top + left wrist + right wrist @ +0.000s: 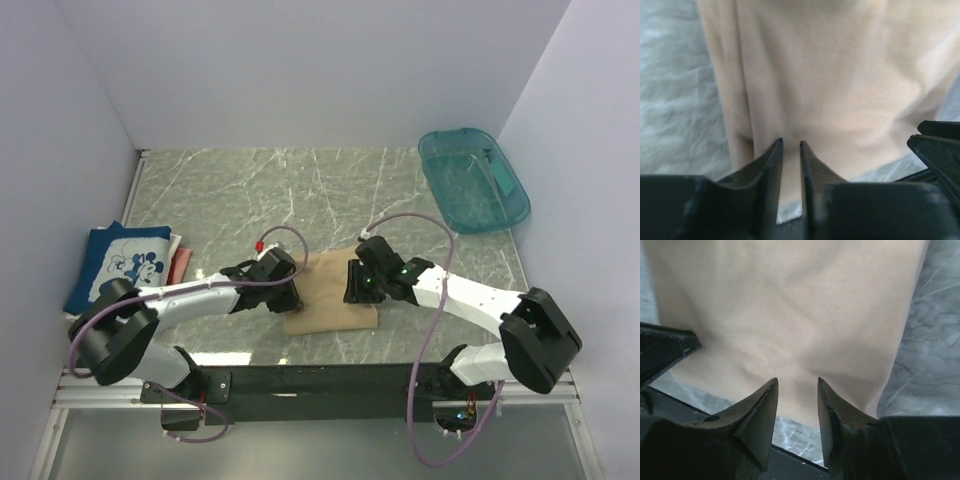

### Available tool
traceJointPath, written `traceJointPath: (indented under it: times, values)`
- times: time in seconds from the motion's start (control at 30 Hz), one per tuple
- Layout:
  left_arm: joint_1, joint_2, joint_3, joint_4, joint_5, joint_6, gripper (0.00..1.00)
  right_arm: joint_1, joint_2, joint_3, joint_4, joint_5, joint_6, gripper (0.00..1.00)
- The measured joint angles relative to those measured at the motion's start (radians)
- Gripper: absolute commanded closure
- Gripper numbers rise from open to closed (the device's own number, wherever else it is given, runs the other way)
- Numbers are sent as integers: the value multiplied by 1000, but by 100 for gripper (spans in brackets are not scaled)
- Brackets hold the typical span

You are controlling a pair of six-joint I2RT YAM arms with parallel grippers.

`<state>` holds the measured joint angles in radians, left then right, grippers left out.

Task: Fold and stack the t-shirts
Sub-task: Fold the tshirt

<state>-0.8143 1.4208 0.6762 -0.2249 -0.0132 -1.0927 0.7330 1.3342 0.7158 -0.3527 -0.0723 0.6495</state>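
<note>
Left gripper point(791, 143) and right gripper point(797, 381) hang above the tan t-shirt point(325, 292).

No writing is legible; the navy t-shirt point(115, 268) carries only a cartoon mouse.

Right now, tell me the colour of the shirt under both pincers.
Plain tan shirt; right wrist view shows it best.

Twin white-and-black arms, cables everywhere!
Left arm point(190, 295) and right arm point(470, 297): white links, chunky black joints, looping purple cables point(412, 216), tiny green lights point(404, 268), black wedge-shaped fingers point(762, 410).
</note>
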Motion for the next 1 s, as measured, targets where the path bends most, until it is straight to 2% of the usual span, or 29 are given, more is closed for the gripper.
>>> traceJointPath:
  times: [0.13,0.27,0.5,0.73,1.0]
  values:
    - [6,-68,58,-111,-56,14,67,-19,-44,54,-47,25,-6,55]
    - [70,-64,176,-160,-106,61,66,-126,-32,155,-59,30,-38,56]
    - [204,52,282,-172,-143,146,63,-321,66,256,-43,3,-77,56]
    - [230,147,322,-187,-140,197,63,-335,195,300,-29,-22,-94,56]
    - [255,178,323,-173,-110,217,65,-343,272,300,-19,-27,-94,56]
